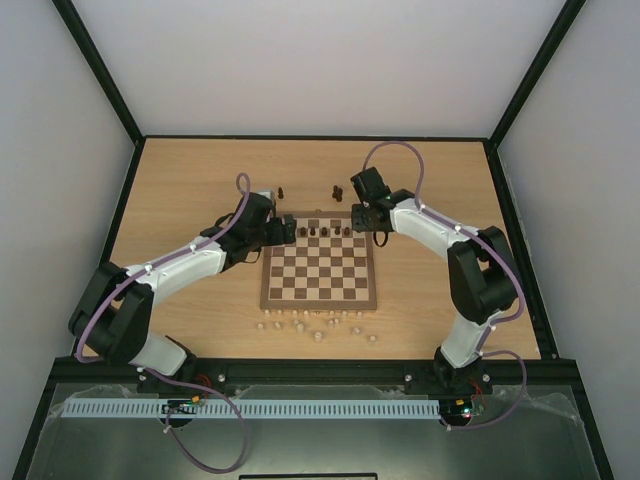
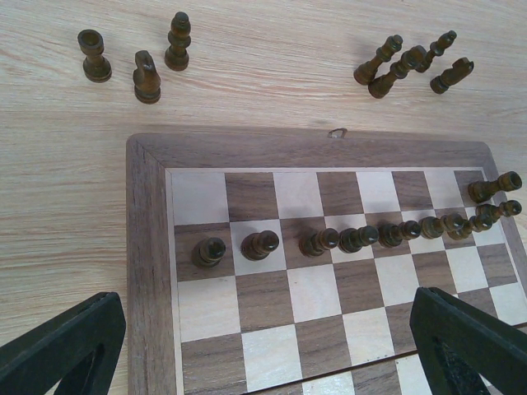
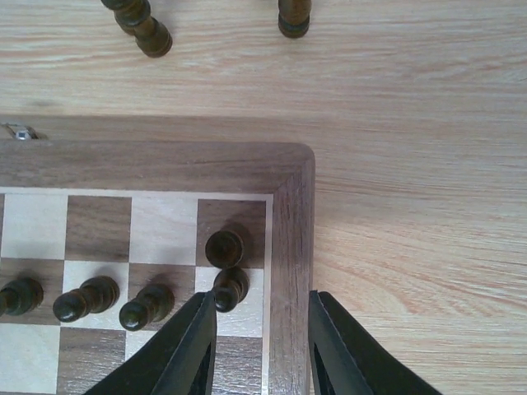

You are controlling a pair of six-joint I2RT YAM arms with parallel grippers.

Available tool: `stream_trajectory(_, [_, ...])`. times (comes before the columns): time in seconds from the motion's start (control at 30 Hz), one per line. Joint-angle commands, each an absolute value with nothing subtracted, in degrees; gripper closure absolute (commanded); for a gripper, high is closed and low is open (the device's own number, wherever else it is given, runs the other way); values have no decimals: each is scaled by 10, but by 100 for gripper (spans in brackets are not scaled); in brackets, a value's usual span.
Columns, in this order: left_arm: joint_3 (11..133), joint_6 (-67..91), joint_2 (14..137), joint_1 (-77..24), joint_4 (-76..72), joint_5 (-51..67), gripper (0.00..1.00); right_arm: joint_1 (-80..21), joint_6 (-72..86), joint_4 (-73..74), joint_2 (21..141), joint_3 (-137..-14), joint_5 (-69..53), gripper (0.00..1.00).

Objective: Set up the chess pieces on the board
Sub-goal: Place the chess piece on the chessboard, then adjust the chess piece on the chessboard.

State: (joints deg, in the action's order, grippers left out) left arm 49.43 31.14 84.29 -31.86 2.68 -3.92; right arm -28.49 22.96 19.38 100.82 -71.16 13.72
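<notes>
From where I sit, the board lies mid-table between both arms. I judge I'm on the back row. The dark pawns stand in a line on the second row from the far edge, and only one corner piece stands behind them, on the far right square.

The right gripper hangs over that corner with its jaws a little apart and nothing between them; one pawn stands just beside its left finger. The left gripper hovers at the far left of the board, jaws spread wide and empty.

Next I'd fetch from the loose dark pieces on the table beyond the far edge. Several of them stand close together, so I'd need a clean pinch on one alone. The three on the left look easier.

The enclosure walls are plain pale panels in a black frame. The table is light wood grain. Pale pieces are scattered near the board's near edge.
</notes>
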Motion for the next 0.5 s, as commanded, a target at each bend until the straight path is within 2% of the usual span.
stream_trajectory(0.0, [486, 311, 825, -318, 24, -40, 2, -287, 227, 200, 1002, -696, 123, 69])
stream_trajectory(0.47, [486, 311, 828, -318, 23, -42, 2, -293, 223, 199, 1046, -722, 102, 72])
